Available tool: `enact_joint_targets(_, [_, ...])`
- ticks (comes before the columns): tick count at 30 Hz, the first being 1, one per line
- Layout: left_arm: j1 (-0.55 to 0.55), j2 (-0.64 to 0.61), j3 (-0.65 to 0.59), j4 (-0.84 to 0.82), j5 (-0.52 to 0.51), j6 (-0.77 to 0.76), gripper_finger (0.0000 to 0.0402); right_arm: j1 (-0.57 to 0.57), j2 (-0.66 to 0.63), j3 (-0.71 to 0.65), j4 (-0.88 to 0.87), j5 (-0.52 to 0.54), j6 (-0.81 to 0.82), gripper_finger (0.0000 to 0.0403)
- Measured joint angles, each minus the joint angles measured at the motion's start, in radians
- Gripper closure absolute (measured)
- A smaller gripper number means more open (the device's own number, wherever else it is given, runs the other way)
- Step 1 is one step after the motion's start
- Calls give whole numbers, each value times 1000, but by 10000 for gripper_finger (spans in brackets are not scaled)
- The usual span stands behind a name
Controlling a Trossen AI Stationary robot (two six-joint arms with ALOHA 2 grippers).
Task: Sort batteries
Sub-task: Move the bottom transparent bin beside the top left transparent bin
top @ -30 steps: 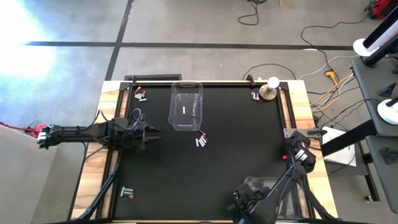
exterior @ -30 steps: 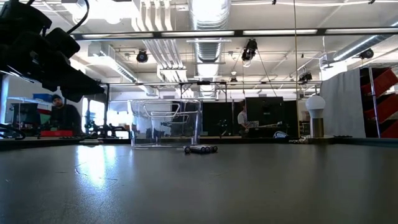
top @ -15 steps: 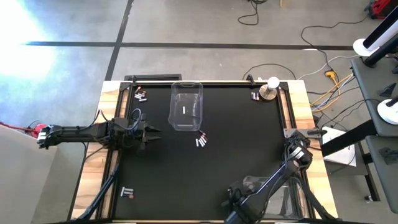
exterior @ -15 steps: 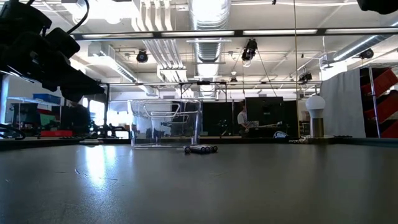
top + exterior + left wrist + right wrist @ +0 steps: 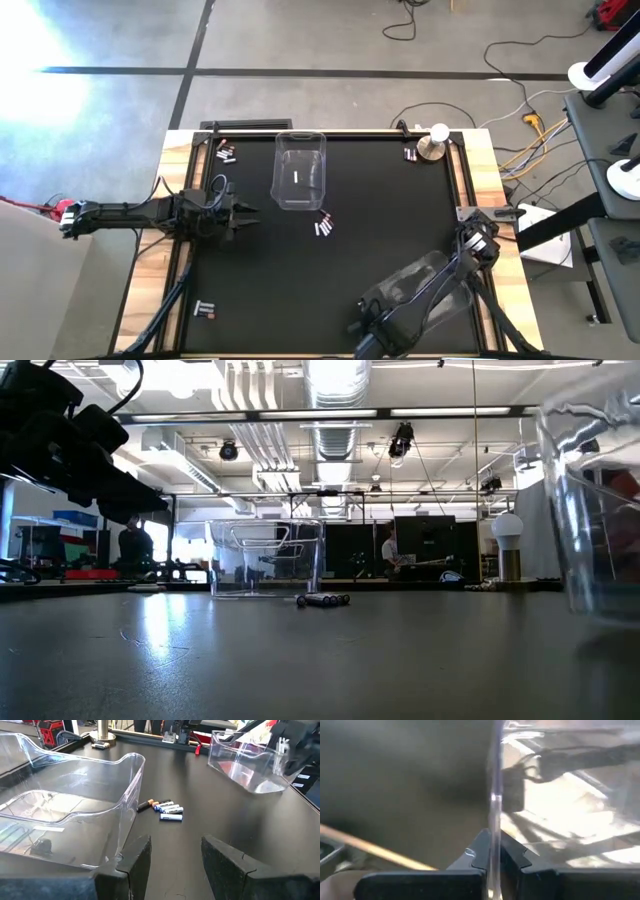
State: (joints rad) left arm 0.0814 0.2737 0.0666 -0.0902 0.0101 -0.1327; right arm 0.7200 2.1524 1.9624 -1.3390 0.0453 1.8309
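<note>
The right gripper [image 5: 492, 857], jaws clenched on the second bin's [image 5: 420, 285] wall, should carry it level toward the batteries [image 5: 322, 226] while the left gripper [image 5: 172, 862] waits part-open over the tabletop [image 5: 330, 290].

Beside the clear bin [image 5: 300, 169], the batteries [image 5: 323, 227] can be told apart by colour; a second bin [image 5: 598, 500] is cut off at the edge.

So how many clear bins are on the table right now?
2. One clear bin stands at the table's far centre. The second clear bin is near the front right edge, its wall pinched by the right gripper. No others visible.
</note>
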Motion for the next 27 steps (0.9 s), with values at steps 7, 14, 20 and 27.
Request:
enact_joint_targets(7, [0,0,0,0,0,0,246,-12,-10,243,-234,64,5,390])
enact_joint_targets(14, [0,5,0,11,0,0,246,-84,-140,303,-221,445,-175,390])
enact_joint_targets(20, [0,11,0,7,0,0,246,-210,-224,299,-233,483,-563,390])
enact_joint_targets(27, [0,13,0,8,0,0,246,-378,-248,265,-231,479,-1199,390])
